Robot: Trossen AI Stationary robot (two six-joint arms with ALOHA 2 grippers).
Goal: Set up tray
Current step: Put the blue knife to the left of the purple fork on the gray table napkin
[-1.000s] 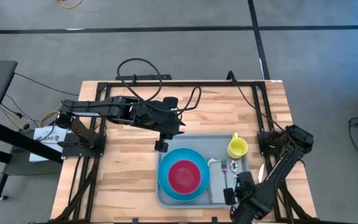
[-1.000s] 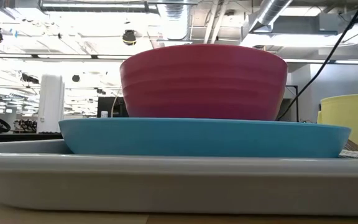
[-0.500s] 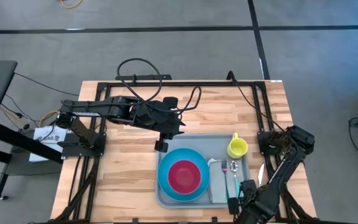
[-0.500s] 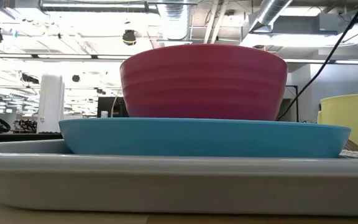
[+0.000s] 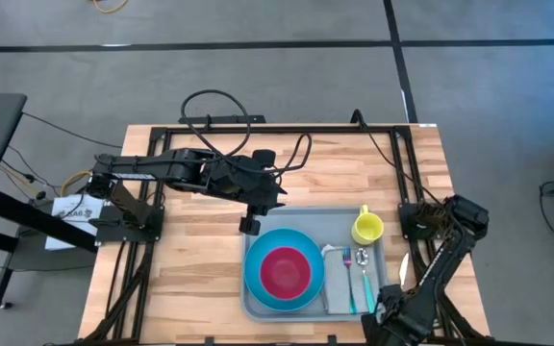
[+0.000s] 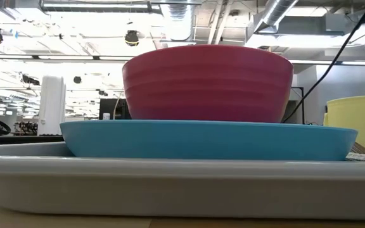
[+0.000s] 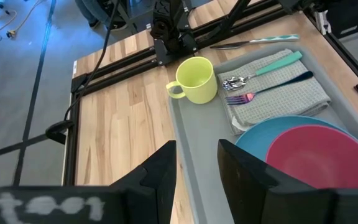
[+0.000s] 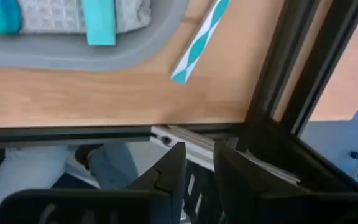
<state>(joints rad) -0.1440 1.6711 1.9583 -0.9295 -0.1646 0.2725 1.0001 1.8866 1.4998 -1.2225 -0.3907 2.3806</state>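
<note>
The grey tray (image 5: 308,219) lies on the near right part of the wooden table. On it, a red bowl (image 5: 284,271) sits in a blue plate (image 5: 258,288), beside a yellow mug (image 5: 367,228). A teal-handled spoon (image 7: 272,64) and a dark-handled fork (image 7: 272,87) rest on a folded grey napkin (image 7: 303,96). A striped-handled knife (image 8: 201,40) lies on the bare wood to the right of the tray. My left gripper (image 5: 249,225) hovers open above the tray's far left corner. My right gripper (image 8: 197,177) stands open past the tray's near right corner, nothing between its fingers.
Black frame rails (image 5: 392,144) run along the table's far and right sides, and a rail (image 8: 278,68) passes close to my right gripper. Cables (image 5: 214,111) loop at the far edge. Bare wood (image 5: 190,259) lies left of the tray. A person's legs (image 8: 55,168) show below the table's near edge.
My right gripper has drawn back from over the near end of the napkin toward the table's near right corner, tipping as it went. The spoon's teal handle, covered before, now lies in plain sight on the napkin.
</note>
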